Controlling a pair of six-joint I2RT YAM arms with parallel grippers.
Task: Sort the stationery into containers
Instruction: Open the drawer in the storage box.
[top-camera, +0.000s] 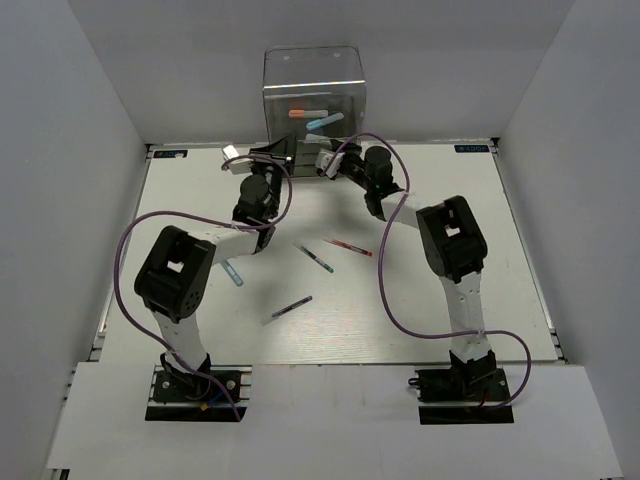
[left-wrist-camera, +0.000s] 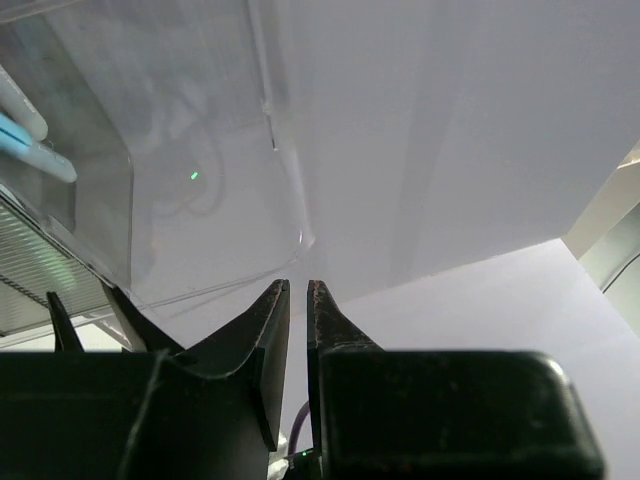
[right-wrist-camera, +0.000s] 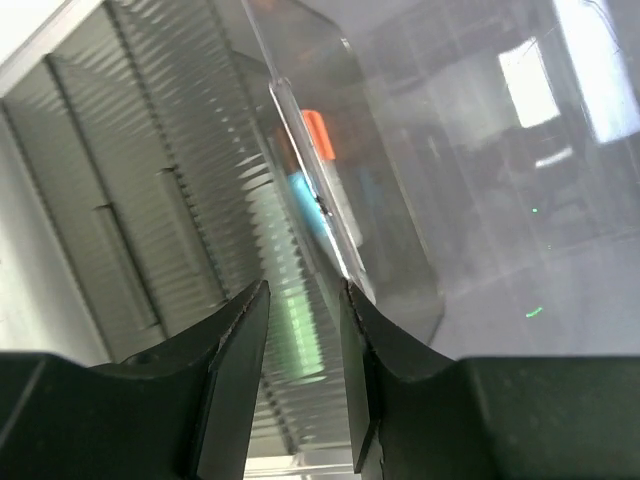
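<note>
Top external view puts the clear plastic drawer box (top-camera: 315, 70) at the far middle of the table (top-camera: 450, 290), with three markers lying inside it. The orange-capped marker (top-camera: 303, 113) has its long axis almost left to right, cap to the left. The boxed blue marker (top-camera: 326, 121) lies just beside it and slants up toward the right. Four more pieces lie loose on the table between my arms, well apart from the box. The loose blue marker (top-camera: 232, 272), close by my left forearm, runs from far-left to near-right. The middle dark pen (top-camera: 315, 257) lies on the same diagonal. The red pen (top-camera: 348, 246), near it, lies nearly left to right, dipping slightly at its right end. The near dark pen (top-camera: 291, 307) is thin and rises toward the right. My left gripper (left-wrist-camera: 298, 290) sits at the box's front, its jaws almost closed with only a thin slit and nothing visible in it. My right gripper (right-wrist-camera: 305, 290) is also at the box front, partly open. A clear drawer edge runs down toward the gap, but I cannot tell whether it is touched.
</note>
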